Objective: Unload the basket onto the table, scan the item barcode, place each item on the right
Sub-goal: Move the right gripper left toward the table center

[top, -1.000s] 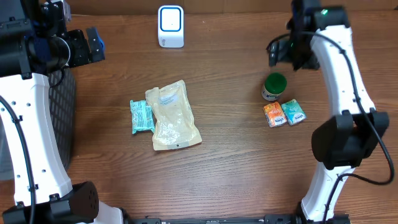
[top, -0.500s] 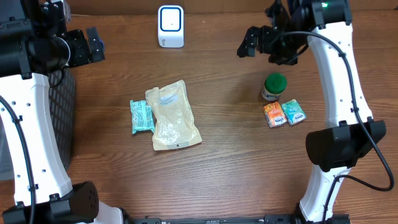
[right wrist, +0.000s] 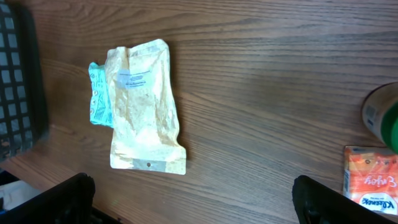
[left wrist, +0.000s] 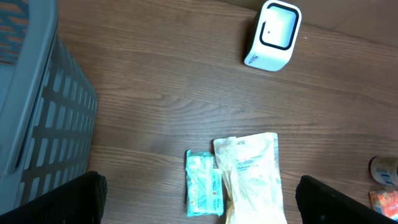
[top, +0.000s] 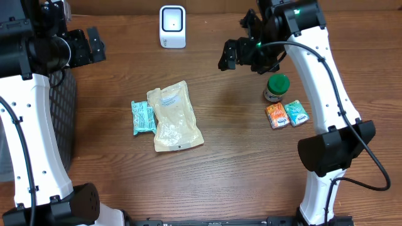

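The white barcode scanner point(top: 172, 26) point(left wrist: 273, 34) stands at the back of the table. A beige pouch point(top: 174, 117) point(left wrist: 252, 177) point(right wrist: 144, 106) lies flat mid-table, with a teal packet point(top: 142, 117) point(left wrist: 204, 191) point(right wrist: 99, 99) against its left side. My right gripper point(top: 237, 43) point(right wrist: 196, 202) hovers open and empty over bare wood, right of the pouch and left of a green-lidded jar point(top: 276, 87) point(right wrist: 382, 115). At the far left, high above the table, my left gripper point(top: 95, 44) point(left wrist: 199, 208) is open and empty.
An orange packet point(top: 276, 115) point(right wrist: 370, 180) and a small teal packet point(top: 297, 113) lie just in front of the jar. A dark slatted basket point(top: 59, 119) point(left wrist: 43, 118) point(right wrist: 18, 81) stands along the left table edge.
My right arm has swung left from above the jar toward the table's middle, and its jaws have spread a little wider. The left arm and all items stay put.
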Tool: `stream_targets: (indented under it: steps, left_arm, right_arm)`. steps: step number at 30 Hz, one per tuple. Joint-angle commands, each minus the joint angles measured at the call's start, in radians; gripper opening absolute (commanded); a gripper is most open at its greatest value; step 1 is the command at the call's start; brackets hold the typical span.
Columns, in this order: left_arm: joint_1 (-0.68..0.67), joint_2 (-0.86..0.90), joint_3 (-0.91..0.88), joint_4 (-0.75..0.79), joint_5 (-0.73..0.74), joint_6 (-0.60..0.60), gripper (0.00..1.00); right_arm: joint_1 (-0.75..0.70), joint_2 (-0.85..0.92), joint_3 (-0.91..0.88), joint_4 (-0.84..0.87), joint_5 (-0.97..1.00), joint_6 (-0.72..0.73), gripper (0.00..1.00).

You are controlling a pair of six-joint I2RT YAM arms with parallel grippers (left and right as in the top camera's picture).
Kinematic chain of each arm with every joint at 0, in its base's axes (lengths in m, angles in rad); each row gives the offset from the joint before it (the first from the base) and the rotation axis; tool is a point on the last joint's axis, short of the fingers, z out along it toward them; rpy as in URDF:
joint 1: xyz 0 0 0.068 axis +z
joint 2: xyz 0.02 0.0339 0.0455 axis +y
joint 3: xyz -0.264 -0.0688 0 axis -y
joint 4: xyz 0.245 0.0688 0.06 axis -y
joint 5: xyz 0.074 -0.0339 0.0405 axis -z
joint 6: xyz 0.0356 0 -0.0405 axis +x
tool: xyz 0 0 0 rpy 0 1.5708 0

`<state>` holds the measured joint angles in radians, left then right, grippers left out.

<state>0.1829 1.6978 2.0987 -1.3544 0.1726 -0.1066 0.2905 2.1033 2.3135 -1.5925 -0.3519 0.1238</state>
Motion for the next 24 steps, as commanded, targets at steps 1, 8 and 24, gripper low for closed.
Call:
stream_targets:
  steps: [1, 8, 24]
  left_arm:
    - [-0.007, -0.001, -0.003, -0.003, 0.013, -0.069, 1.0]
    - [-0.007, -0.001, -0.003, -0.022, 0.043, -0.137, 0.96]
    - [-0.093, 0.046, -0.078, -0.09, 0.139, -0.111, 0.04]
  right_arm:
    - [0.013, -0.008, -0.003, 0.002, 0.022, -0.002, 1.0]
    - [0.016, -0.008, -0.003, 0.001, 0.021, -0.001, 1.0]
    - [0.069, 0.017, -0.004, 0.05, 0.021, 0.007, 0.99]
